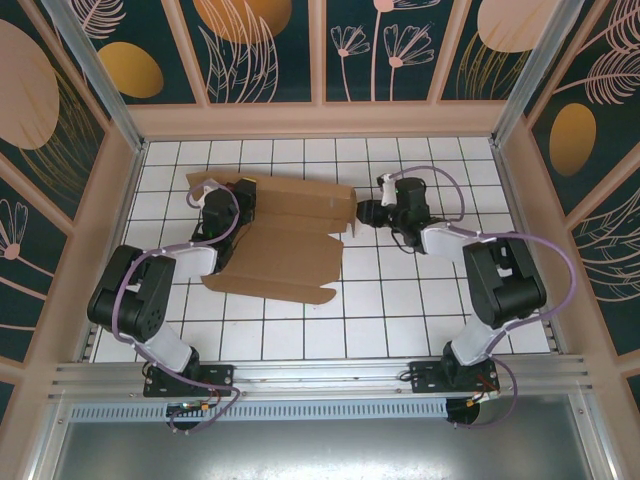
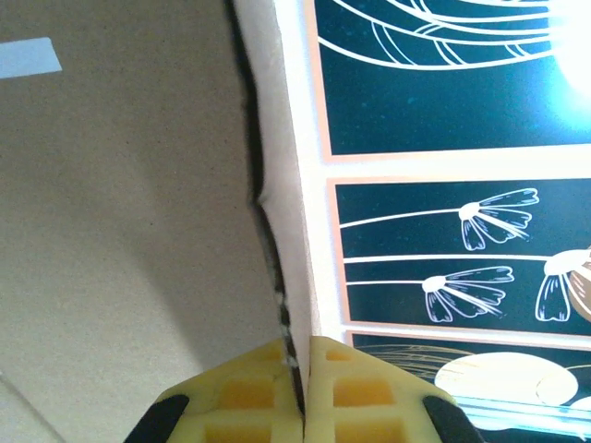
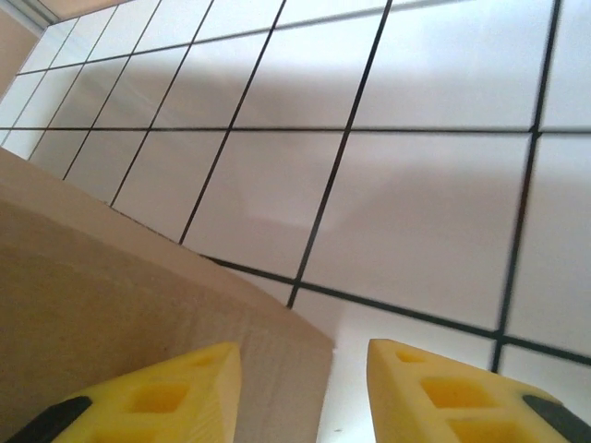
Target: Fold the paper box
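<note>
Where creases run, matte brown paper box (image 1: 285,250), glossy white square tiles (image 1: 400,310).

Bright, even light; soft shadows, corner glare.

Top view: tips of the left gripper (image 1: 240,192) are hidden by its own wrist housing and a raised flap of the paper box (image 1: 290,255), so the grip is not visible from there. Box slots are too small to resolve. Left wrist view: the yellow fingers (image 2: 249,392) are cut off by the bottom edge, and the cardboard runs off left and top. Right wrist view: the right gripper (image 3: 305,355) is cut off by the bottom edge and the box corner runs off left and bottom. Cannot tell whether finger and cardboard touch.
</note>
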`<state>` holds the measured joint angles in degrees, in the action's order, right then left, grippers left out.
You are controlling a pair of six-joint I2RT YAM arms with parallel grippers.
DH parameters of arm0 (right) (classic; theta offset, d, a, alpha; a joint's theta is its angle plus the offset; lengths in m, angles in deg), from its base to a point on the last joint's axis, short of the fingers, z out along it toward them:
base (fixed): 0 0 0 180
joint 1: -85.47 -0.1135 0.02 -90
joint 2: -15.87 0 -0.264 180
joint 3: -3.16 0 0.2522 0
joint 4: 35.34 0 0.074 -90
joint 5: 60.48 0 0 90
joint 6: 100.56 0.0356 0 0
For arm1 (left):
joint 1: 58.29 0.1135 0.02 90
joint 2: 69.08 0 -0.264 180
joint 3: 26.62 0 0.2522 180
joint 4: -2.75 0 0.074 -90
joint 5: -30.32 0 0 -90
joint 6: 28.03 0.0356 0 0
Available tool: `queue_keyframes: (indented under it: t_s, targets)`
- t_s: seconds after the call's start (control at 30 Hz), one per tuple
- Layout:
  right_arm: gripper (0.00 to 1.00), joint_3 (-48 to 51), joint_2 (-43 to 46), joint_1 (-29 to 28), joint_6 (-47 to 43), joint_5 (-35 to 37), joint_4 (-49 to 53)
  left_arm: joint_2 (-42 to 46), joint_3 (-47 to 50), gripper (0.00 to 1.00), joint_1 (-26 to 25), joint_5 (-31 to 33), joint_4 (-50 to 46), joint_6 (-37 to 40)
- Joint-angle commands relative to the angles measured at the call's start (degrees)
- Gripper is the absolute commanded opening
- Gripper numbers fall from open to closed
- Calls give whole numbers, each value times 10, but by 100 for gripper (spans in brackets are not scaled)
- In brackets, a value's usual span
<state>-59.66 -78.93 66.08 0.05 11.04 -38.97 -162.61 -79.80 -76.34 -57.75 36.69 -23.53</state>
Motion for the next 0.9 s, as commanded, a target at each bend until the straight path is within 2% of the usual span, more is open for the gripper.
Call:
queue_keyframes:
  t_s: [0.0, 0.13, 0.2, 0.3, 0.37, 0.43, 0.57, 0.87]
  targets:
    - [43, -24, 44, 2, -73, 15, 38, 2, 15, 0, -2, -11, -89, 41]
    - [41, -51, 92, -6, -74, 53, 86, 2, 5, 0, 0, -15, -99, 49]
    - [41, -66, 117, -24, -95, 100, 106, 2, 2, 0, 0, -17, -103, 52]
    - [40, -138, 103, -55, -143, 141, 198, 2, 4, 0, 1, -16, -103, 53]
    - [31, -204, 72, -76, -151, 162, 269, 1, 6, 0, 2, -16, -102, 52]
    - [18, -260, 45, -88, -124, 138, 318, -1, 6, 0, 1, -16, -102, 49]
    - [1, -322, 2, -108, -35, 123, 372, -5, 2, 0, 1, -19, -99, 43]
    - [0, -313, -46, -126, 51, 110, 385, -4, 5, 0, 2, -24, -98, 40]
